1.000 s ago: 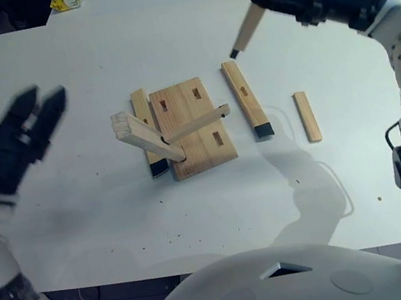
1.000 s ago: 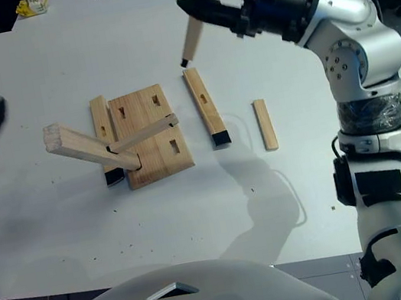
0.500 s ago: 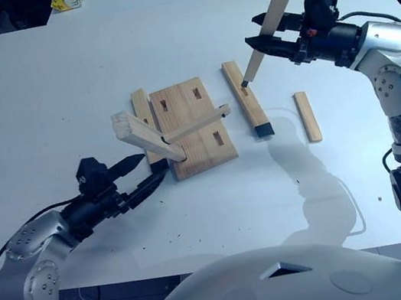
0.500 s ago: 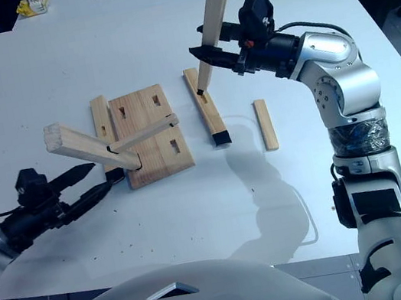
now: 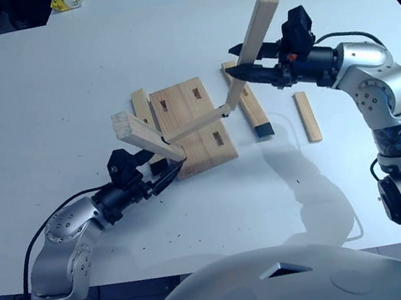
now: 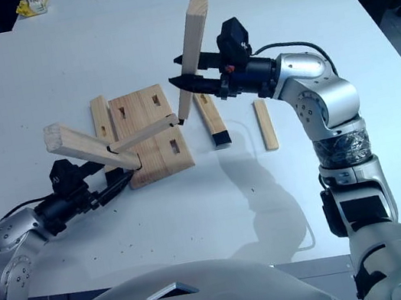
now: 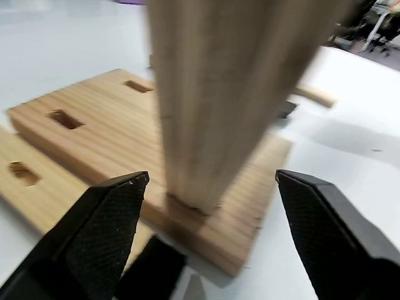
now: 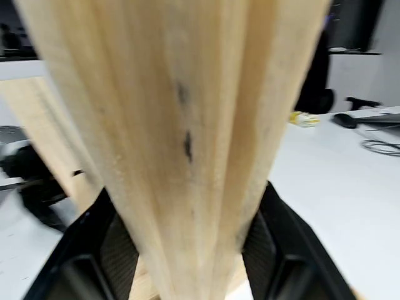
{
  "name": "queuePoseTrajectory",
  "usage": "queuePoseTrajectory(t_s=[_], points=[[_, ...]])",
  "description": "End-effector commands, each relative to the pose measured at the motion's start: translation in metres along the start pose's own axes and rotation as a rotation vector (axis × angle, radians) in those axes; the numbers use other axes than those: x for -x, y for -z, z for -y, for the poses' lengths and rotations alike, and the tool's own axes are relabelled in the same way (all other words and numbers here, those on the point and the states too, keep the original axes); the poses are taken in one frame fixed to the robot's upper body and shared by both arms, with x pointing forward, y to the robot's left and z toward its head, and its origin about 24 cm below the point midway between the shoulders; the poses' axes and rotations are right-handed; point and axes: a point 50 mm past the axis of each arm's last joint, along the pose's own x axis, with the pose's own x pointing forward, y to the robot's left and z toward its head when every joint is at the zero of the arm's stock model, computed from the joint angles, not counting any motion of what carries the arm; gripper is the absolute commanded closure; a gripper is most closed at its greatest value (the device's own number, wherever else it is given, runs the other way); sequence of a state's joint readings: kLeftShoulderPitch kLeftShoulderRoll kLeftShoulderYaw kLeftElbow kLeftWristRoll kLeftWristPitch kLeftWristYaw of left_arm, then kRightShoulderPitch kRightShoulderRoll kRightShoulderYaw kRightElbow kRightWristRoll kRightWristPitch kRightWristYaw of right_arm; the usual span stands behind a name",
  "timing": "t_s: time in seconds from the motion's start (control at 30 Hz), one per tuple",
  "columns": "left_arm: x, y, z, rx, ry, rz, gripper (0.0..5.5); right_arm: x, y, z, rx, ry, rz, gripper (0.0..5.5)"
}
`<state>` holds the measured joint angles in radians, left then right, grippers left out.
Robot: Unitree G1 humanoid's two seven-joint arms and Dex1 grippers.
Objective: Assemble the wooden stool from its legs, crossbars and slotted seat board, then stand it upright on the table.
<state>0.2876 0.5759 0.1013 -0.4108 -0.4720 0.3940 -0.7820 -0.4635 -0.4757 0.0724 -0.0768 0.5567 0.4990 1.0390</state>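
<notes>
Two hands at work over the white table (image 5: 58, 89). Slotted seat board (image 5: 189, 109) lies flat near the table's middle, three open slots showing. One fitted leg (image 5: 139, 133) stands tilted out of the board's near-left corner, leaning toward the table's left edge, top end raised. Long crossbar (image 5: 196, 123) runs from that leg's side across above the board toward the board's right edge. Left hand (image 5: 166, 173) hovers low above the table surface beside the board's near-left corner, fingers spread, one on each side of the fitted leg's foot; the left wrist view shows a gap on both sides, so nothing is gripped. Right hand (image 5: 235, 61) is raised above the board's right edge and pinches a held leg (image 5: 259, 19) partway along its length. That leg slants, upper end toward the table's far-right corner, lower end down at the long crossbar's free end; contact there cannot be judged. Flat left leg (image 5: 140, 105) lies on the table against the board's left edge, dark cap toward the near edge. Flat right leg (image 5: 255, 113) lies just beside the board's right edge, slots up, dark cap also nearward. Short crossbar (image 5: 307, 117) lies alone farther toward the right edge, apart from everything else.
</notes>
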Motion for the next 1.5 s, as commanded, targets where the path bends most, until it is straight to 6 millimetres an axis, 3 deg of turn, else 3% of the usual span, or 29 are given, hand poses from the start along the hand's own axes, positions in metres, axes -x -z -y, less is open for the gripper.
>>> queuePoseTrajectory(t_s=[0.03, 0.37, 0.73, 1.5], points=[[-0.006, 0.003, -0.002, -0.018, 0.001, -0.005, 1.72, 0.001, -0.002, -0.005, 0.000, -0.054, 0.001, 3.49], [-0.010, 0.000, -0.020, -0.051, 0.036, -0.016, 1.72, -0.005, 0.007, -0.025, -0.034, -0.193, 0.053, 3.49], [-0.003, 0.000, -0.040, -0.094, 0.035, -0.058, 1.72, -0.005, 0.012, -0.020, 0.131, -0.185, 0.018, 3.49], [0.008, -0.002, -0.046, -0.078, 0.037, -0.058, 1.72, -0.019, 0.045, -0.024, 0.099, -0.156, 0.063, 3.49]])
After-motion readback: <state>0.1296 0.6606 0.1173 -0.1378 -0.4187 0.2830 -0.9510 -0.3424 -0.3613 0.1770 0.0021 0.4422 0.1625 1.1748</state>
